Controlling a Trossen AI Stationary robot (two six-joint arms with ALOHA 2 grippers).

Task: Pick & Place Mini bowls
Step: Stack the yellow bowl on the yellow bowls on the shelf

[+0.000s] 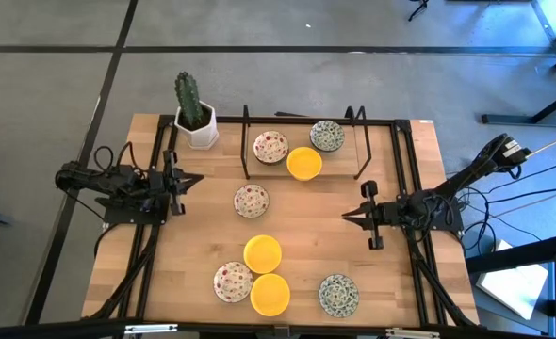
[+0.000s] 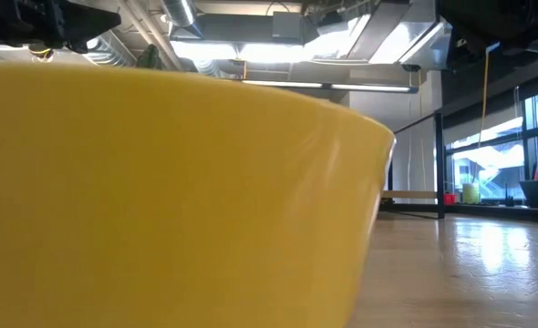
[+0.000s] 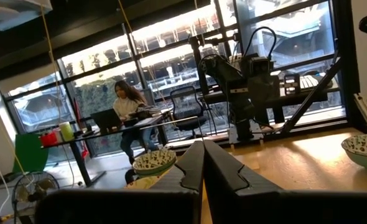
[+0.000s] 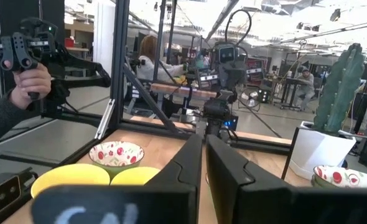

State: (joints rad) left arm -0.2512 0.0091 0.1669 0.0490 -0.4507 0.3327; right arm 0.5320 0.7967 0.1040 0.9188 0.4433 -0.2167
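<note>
Eight mini bowls sit on the wooden table. A red-speckled bowl [image 1: 270, 147], a grey-green one [image 1: 327, 135] and a yellow one [image 1: 303, 162] rest on the black wire rack. Another red-speckled bowl [image 1: 251, 200] sits mid-table. Near the front edge are two yellow bowls [image 1: 262, 252] [image 1: 270, 294], a red-speckled one [image 1: 232, 282] and a grey-green one [image 1: 337, 294]. My left gripper [image 1: 195, 181] [image 3: 202, 163] hovers shut at the table's left, pointing right. My right gripper [image 1: 346, 215] [image 4: 203, 155] hovers shut at the right, pointing left. A yellow bowl [image 2: 160, 200] fills the low view.
A cactus in a white hexagonal pot [image 1: 195, 118] stands at the far left corner. The black wire rack [image 1: 358, 141] spans the far middle. A person's hand [image 4: 22, 74] holds a controller beyond the table. A red-speckled bowl sits between the two grippers.
</note>
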